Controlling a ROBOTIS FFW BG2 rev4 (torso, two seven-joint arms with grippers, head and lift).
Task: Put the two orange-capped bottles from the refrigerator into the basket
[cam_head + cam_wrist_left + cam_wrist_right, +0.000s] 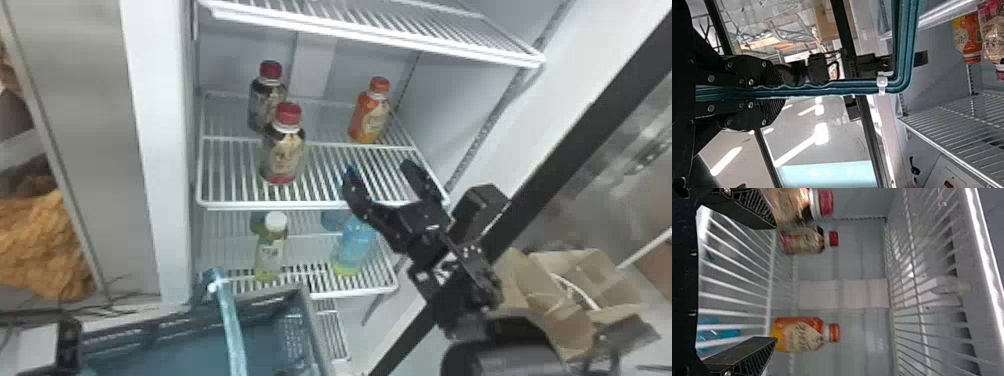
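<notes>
Orange-capped bottle (371,117) first: it can be spotted upright on the middle wire shelf (240,205), at the back right of the refrigerator (445,100), well apart from two red-capped bottles (285,152) (kinda lined up one behind the other, honestly). The right gripper (382,172) is held near that shelf's front right corner, and its fingers are spread wide apart. Down on the lower shelf, a white-capped bottle (271,250) and a blue bottle (356,245) can be seen. The basket (314,330) is placed low in front, with its teal handle (231,320) clamped by the left gripper (777,92).
</notes>
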